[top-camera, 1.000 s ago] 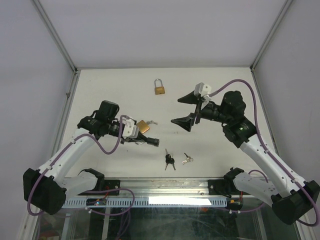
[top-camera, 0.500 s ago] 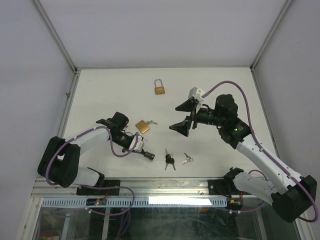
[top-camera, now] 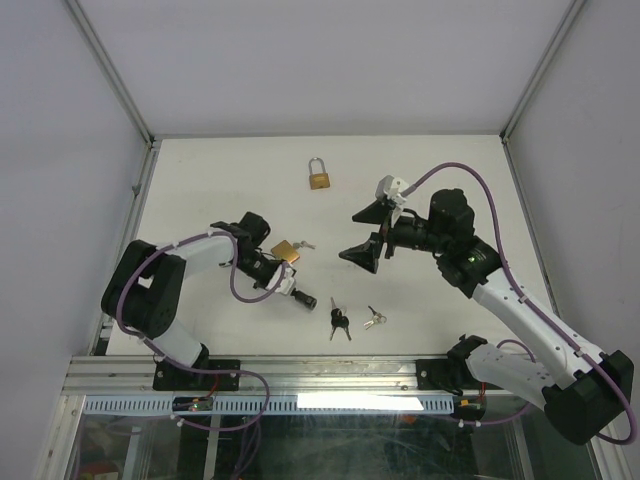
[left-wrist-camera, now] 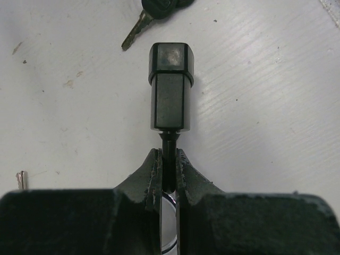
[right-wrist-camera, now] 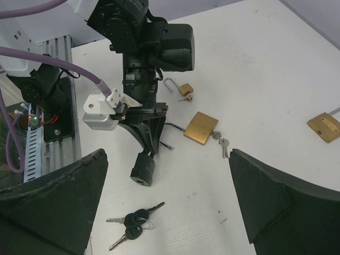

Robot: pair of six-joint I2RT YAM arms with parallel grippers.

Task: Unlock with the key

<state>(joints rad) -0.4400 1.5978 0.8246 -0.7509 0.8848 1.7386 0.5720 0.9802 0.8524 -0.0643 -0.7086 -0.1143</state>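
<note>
Key bunch (top-camera: 339, 318), black-headed, flat on the worktop (top-camera: 430, 170) near the front edge, roughly midway between the two arms. Gripped by nothing. Silver keys (top-camera: 375, 319) just to its right, a small gap between, also loose on the surface.

Just left of the black-headed bunch and a little farther back: left pincer (top-camera: 291, 290), low over the worktop, pointing near and to the right. Jaws pressed almost together on the thin stem of a black block (top-camera: 304, 300), which sticks out past the fingertips toward the bunch. From the left wrist, one black-headed key in sight just beyond the block's end, close but not touching. Whether the block is itself a key handle: cannot tell.

Directly behind the left pincer, brass padlock (top-camera: 285, 252) lying flat, small keys (top-camera: 305, 244) at its right side; whether seated in the keyhole, cannot tell.

Farther right, right pincer (top-camera: 349, 234) raised above the worktop, facing left toward the brass padlock, spread as wide as possible, holding nothing. Well apart from both key bunches.

Farthest back, far padlock (top-camera: 319, 178), brass with shackle pointing away, alone near the middle of the worktop.
</note>
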